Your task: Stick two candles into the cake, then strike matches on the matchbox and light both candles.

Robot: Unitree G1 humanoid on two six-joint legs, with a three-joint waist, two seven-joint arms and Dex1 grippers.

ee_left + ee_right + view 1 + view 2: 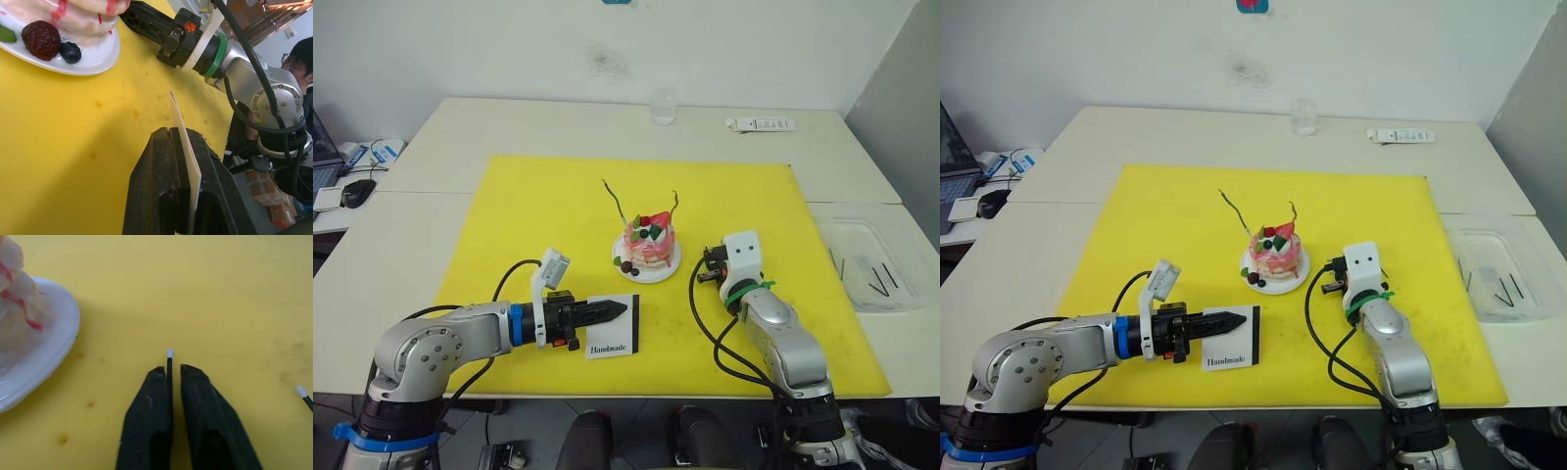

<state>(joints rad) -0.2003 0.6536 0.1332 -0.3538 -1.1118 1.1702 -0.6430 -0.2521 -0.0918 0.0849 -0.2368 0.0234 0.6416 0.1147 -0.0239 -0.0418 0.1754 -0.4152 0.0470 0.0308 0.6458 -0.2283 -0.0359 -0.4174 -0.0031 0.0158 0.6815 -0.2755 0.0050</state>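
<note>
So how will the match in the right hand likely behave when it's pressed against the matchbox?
The match looks very thin, so it is probably light and may snap under hard pressure. The right hand is closing on it with smooth black fingers, so it could slip or pivot. The matchbox, clamped on edge by the left hand, looks flat and might flex.

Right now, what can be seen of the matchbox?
The matchbox is a flat white rectangular box with a black strip along one edge and "Handmade" in script on its face. It looks like thin card. It sits at the near side of the yellow mat, in front of the cake, one end pinched between the shut fingers of the left claw.
</note>
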